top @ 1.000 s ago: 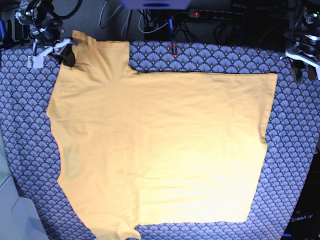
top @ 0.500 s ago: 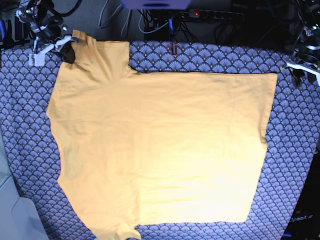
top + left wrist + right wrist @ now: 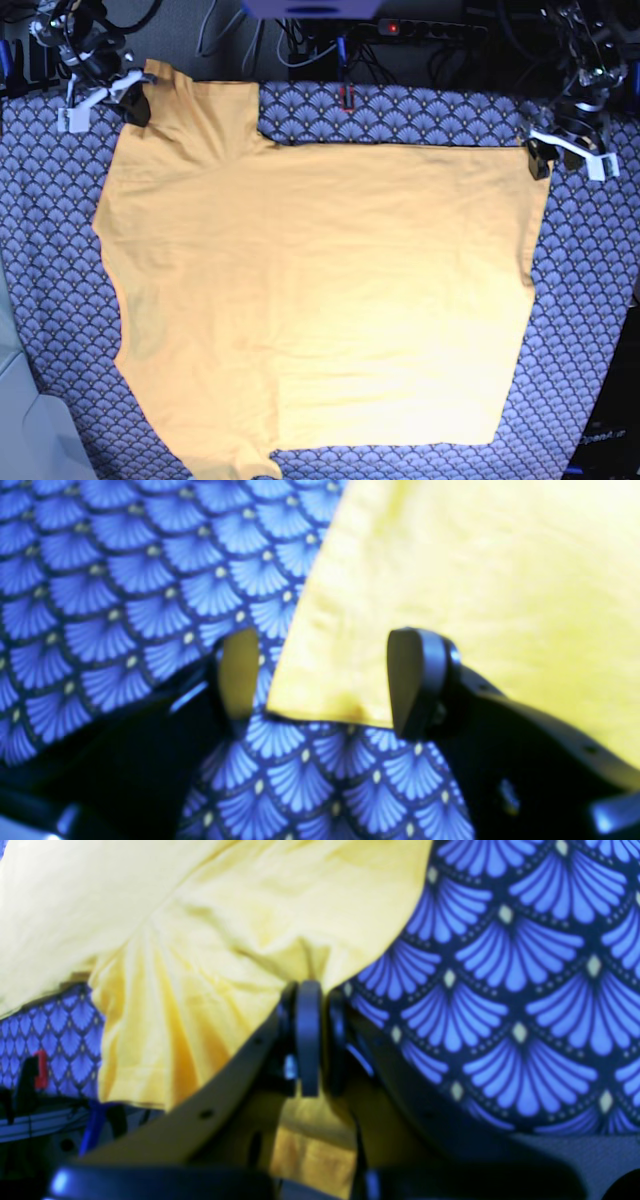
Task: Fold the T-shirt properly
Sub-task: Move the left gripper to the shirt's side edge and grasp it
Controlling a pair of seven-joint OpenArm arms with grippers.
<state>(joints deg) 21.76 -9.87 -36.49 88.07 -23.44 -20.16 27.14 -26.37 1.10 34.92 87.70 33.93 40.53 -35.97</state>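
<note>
T-shirt [image 3: 320,300] spread flat on the scallop cloth [image 3: 590,300]. Right gripper [image 3: 310,1005] clamped on the sleeve edge (fabric bunched at the tips). Left gripper [image 3: 320,680] spread wide, straddling the shirt's corner, pads [image 3: 240,672] not gripping it.

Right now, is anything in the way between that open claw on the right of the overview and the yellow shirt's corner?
Nothing visible. The left end effector is open, with the T-shirt corner lying between its fingers; only the patterned cloth lies beneath. The right end effector is already shut on the sleeve.
</note>
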